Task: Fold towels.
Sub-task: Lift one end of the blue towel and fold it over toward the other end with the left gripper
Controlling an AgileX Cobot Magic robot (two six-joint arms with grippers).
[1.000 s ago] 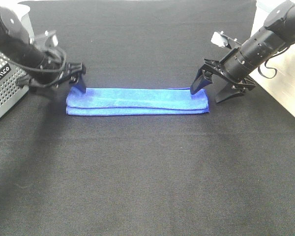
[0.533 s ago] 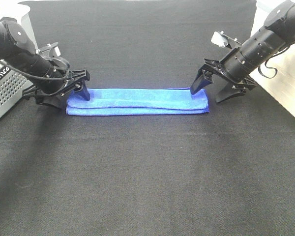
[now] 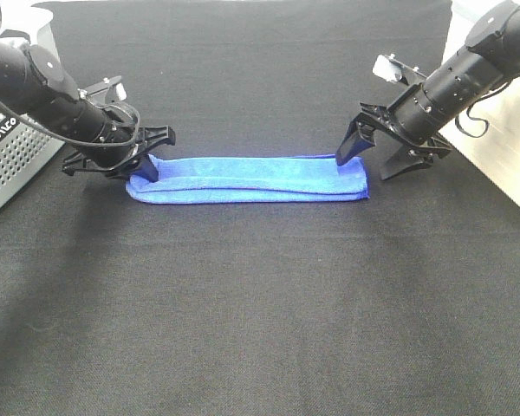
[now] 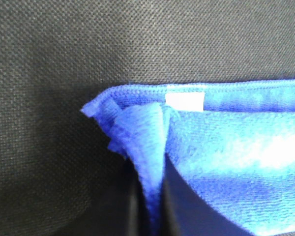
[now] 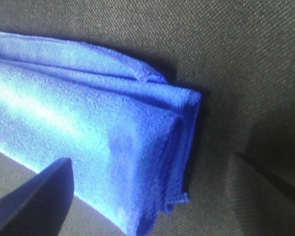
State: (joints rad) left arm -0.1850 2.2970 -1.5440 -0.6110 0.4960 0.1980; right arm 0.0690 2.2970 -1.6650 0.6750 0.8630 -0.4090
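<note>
The towel (image 3: 251,178) lies folded in a long strip on the table (image 3: 260,303), running left to right behind the table's middle. The left gripper (image 3: 147,169) sits at its left end, pinching a ridge of cloth near the tag (image 4: 185,100). The right gripper (image 3: 367,168) straddles its right end, jaws apart. A basket (image 3: 4,165) stands at the table's left edge, well left of the towel.

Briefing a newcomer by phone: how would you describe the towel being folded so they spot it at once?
On the black table cover, look between the left gripper and the right gripper. The towel lies there as a long, narrow folded strip, the only bright blue thing, unlike the perforated grey basket at the left edge.
</note>
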